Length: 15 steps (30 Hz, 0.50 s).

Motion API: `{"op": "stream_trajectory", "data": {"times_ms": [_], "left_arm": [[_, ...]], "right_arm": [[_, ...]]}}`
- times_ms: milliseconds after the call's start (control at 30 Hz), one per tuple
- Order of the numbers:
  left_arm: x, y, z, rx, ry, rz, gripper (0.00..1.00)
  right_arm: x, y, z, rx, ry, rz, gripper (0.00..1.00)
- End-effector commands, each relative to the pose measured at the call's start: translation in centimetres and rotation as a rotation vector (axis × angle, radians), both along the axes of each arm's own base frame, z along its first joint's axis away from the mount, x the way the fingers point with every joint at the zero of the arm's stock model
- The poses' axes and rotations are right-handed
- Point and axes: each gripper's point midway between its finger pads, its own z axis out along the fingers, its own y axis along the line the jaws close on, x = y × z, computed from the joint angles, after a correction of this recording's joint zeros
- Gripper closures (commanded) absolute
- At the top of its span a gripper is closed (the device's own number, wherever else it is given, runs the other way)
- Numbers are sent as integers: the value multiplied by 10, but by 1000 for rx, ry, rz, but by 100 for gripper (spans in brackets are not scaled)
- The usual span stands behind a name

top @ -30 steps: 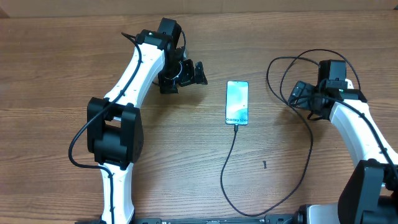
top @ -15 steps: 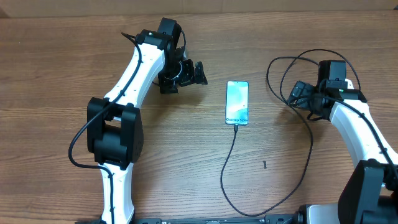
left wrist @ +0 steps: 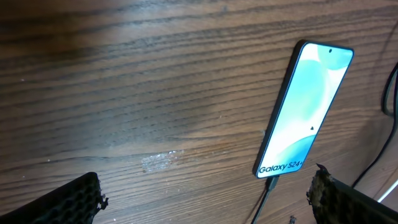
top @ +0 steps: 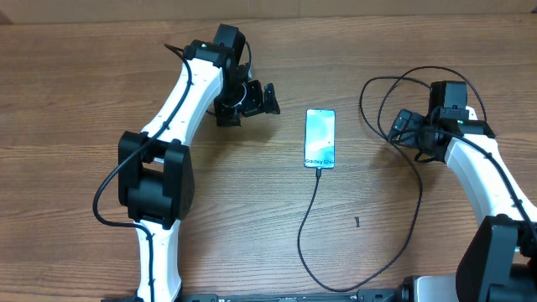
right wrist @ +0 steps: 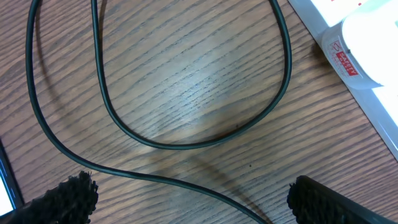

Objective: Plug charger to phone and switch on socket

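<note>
Overhead view: the phone (top: 320, 138) was seen lying flat, screen up and lit, near the middle of the wooden table (top: 252, 218). "Galaxy S24" was read at its lower end in the left wrist view. The charger (top: 300, 243) was seen meeting the phone's lower short edge. From there it ran down toward the near edge of the table, curved to the right, and rose again into loose loops at the right side. In the left wrist view the small black plug tip (left wrist: 271, 184) was seen against the phone's bottom edge. Whether it was fully seated could not be told.

The left gripper (top: 270, 99) was found just up and to the left of the phone, apart from it. Its fingers (left wrist: 81, 199) were spread wide at the two lower corners of its wrist view. Nothing was held between them.

The right gripper (top: 401, 126) was found well to the right of the phone, above the cable loops. Its fingertips (right wrist: 71, 193) were likewise spread fully apart and nothing was gripped. Only bare wood and a strand of the charger lay below them.

The socket (right wrist: 379, 93) was seen only as a white corner at the upper right of the right wrist view. A white rounded part with a red-printed label (right wrist: 345, 56) sat on it. No switch position could be made out.
</note>
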Motion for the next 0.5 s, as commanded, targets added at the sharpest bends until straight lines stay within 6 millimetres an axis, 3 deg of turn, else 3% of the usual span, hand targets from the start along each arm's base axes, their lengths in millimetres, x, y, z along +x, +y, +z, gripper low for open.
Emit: {"op": "stream_trajectory", "data": {"times_ms": [0, 267, 467], "left_arm": [[-7, -18, 17, -9, -49, -67, 0], [-23, -47, 49, -34, -116, -138, 0], [-31, -50, 106, -80, -238, -149, 0]], "right_arm": [[1, 0, 7, -2, -25, 1, 0], [1, 0, 7, -3, -26, 1, 0], [1, 0, 7, -3, -26, 1, 0]]}}
